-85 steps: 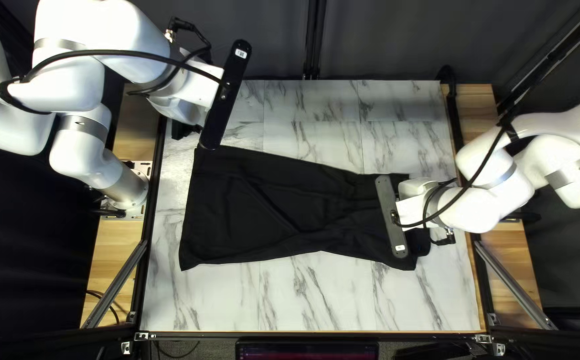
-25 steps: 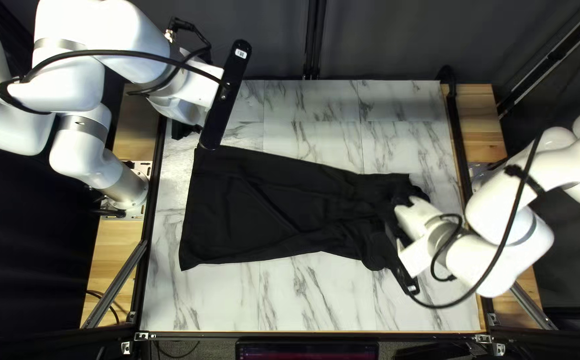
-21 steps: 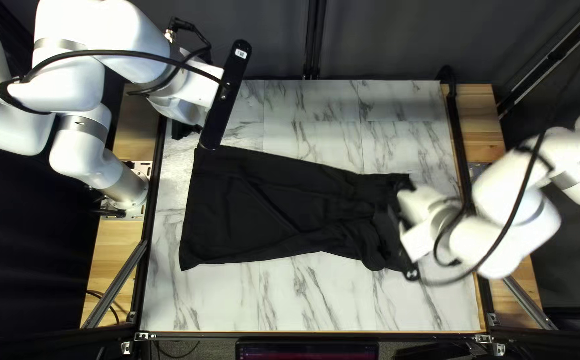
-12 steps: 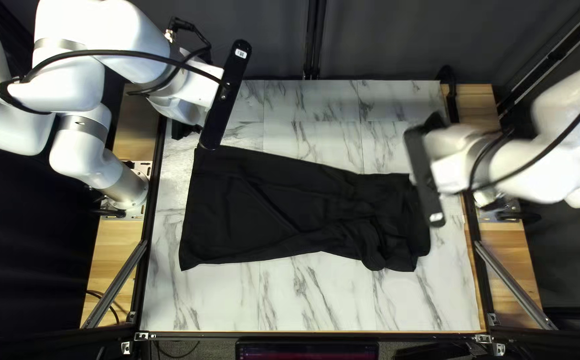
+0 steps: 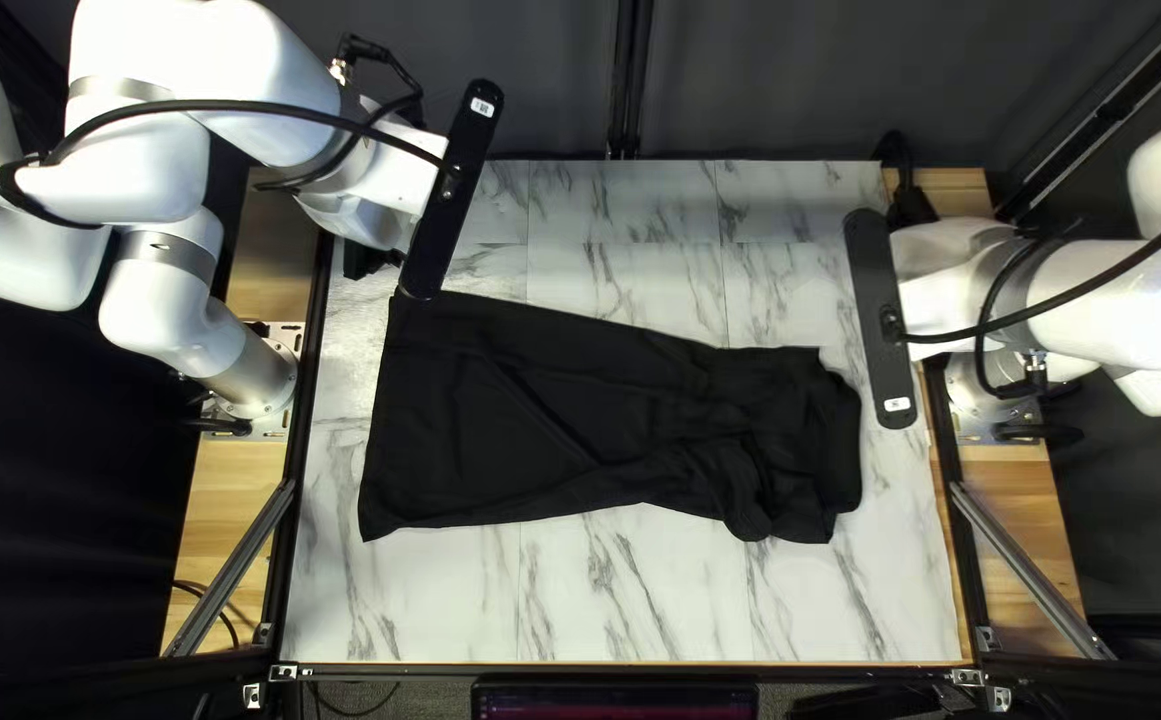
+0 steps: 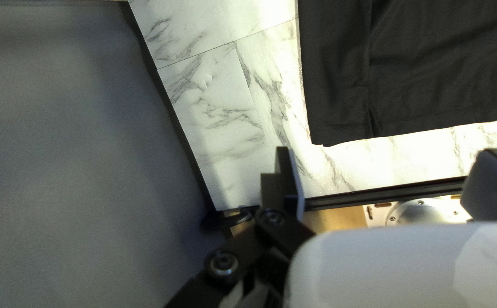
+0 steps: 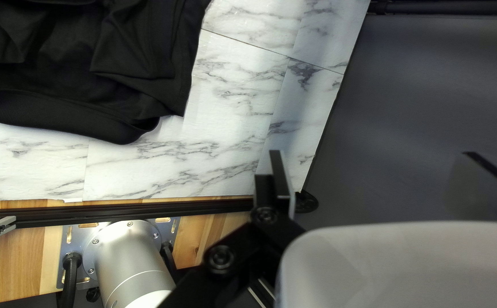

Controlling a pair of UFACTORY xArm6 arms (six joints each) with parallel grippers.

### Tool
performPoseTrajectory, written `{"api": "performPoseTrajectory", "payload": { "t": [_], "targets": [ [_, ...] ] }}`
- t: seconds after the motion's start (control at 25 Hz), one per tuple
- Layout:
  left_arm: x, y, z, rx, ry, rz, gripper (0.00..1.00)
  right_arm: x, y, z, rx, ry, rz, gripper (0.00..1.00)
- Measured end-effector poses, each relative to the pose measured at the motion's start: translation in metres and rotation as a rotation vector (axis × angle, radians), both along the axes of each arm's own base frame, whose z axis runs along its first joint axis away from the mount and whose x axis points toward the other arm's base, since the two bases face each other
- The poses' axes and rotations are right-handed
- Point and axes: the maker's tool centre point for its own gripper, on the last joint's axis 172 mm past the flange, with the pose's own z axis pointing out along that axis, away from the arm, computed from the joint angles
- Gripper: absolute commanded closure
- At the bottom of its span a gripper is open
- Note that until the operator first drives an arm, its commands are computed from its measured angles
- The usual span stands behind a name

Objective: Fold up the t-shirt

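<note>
Shirt spans the worktop between two released pincers

The black shirt [image 5: 540,414] lies flat on the worktop [image 5: 607,600], its long axis running across from the left arm's side to the right arm's. In the top left view the broad hem end is at the left; the narrower collar end, at the right, is rumpled towards the near edge. The collar [image 7: 60,117] shows as a curved band in the right wrist view.

The left pincer [image 6: 386,151] is nearer the hem. From it, the far hem corner [image 6: 324,134] lies ahead, and the cloth runs away towards the right arm. The right pincer [image 7: 372,154] is nearer the collar but off to its far side, so the shirt lies beside it, towards the left arm and the near edge. Both pincers have their fingers spread, with nothing held.

The sleeves look tucked in, so the robot has probably reached the folds across the length. The next move likely calls for lowering a pincer onto an end; the loose collar folds could bunch if taken unevenly.

The marbled surface is bordered by dark rails [image 7: 145,212], with wooden boards [image 5: 227,534] under the arm bases. A dark curtain [image 5: 794,80] hangs beyond the far edge.
</note>
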Motion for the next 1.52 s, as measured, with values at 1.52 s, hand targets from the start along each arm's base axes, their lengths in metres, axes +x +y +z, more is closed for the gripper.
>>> {"api": "performPoseTrajectory", "payload": {
  "t": [1.52],
  "targets": [
    [0.013,-0.179,-0.196,-0.006,0.166,0.316,0.0,0.0,0.0,0.0,0.0,0.0,0.0,0.0]
  ]
}}
